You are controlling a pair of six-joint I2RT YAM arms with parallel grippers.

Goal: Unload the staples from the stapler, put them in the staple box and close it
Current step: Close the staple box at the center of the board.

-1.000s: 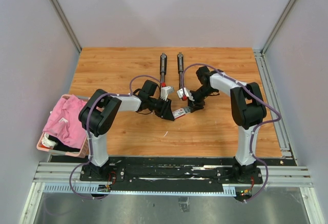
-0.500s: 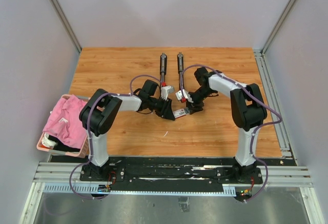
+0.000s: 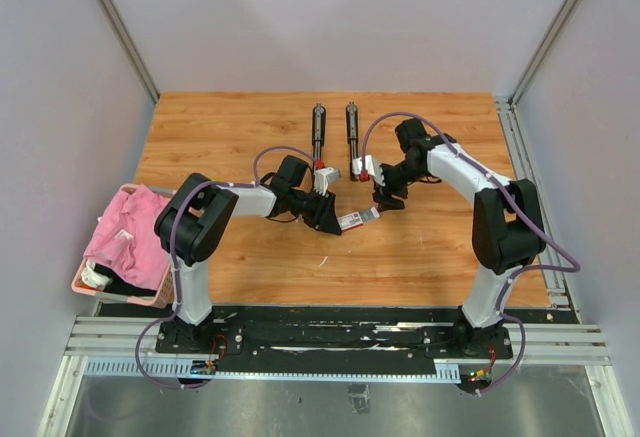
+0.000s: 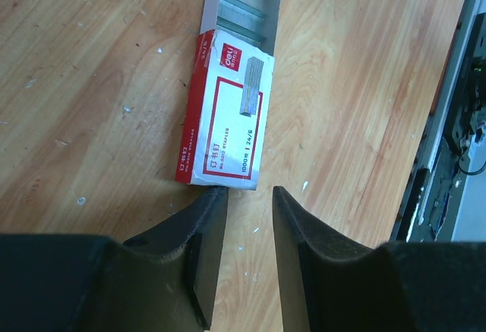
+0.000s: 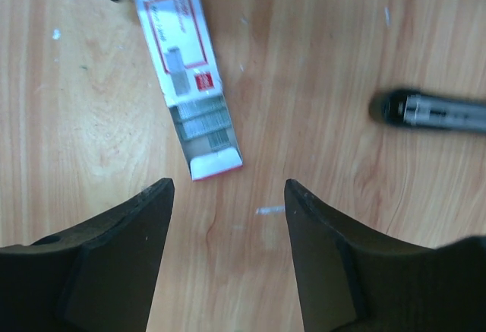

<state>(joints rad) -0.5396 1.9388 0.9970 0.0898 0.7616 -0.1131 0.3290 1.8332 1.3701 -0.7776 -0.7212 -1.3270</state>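
Note:
The stapler shows as two long black bars [image 3: 318,132] [image 3: 352,129] lying side by side at the back middle; one end of it [image 5: 433,112] appears in the right wrist view. A red-and-white box [image 4: 228,123] [image 5: 181,39] [image 3: 358,219] lies slid open, with strips of staples [image 4: 243,9] [image 5: 199,123] in its tray. One small silvery staple bit [image 5: 271,210] lies on the wood. My left gripper [image 4: 247,191] [image 3: 332,222] sits just left of the box, closed to a narrow slit with nothing in it. My right gripper [image 5: 228,188] [image 3: 383,197] hovers wide open and empty over the bit.
A basket [image 3: 82,282] holding pink cloth [image 3: 125,232] stands at the table's left edge. Metal rails [image 3: 525,187] run along the right edge. White walls close in the back and both sides.
My right gripper has drawn back and to the right, away from the box, and its jaws have spread wider. The left arm has stayed where it was.

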